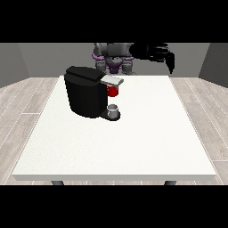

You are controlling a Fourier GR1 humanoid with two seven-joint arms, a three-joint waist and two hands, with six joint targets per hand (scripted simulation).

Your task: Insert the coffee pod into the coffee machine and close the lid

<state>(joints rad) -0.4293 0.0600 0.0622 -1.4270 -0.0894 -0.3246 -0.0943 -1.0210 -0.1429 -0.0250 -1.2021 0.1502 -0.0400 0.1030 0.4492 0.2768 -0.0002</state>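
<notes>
The black coffee machine (84, 91) stands on the white table (147, 133), left of centre and towards the far edge. Its grey lid (111, 80) lies about level over the front. Just under the lid is a red thing at the machine (113, 91). Below that, a small grey thing (114, 110) sits on the machine's base plate; I cannot tell whether it is the pod. The hand at the view's right (164, 54) is raised above the table's far right corner, well away from the machine. Its fingers hang down relaxed and hold nothing. No hand shows at the view's left.
The robot's torso (115, 55) is behind the table's far edge, partly behind the machine. A wood-patterned floor and grey walls surround the table.
</notes>
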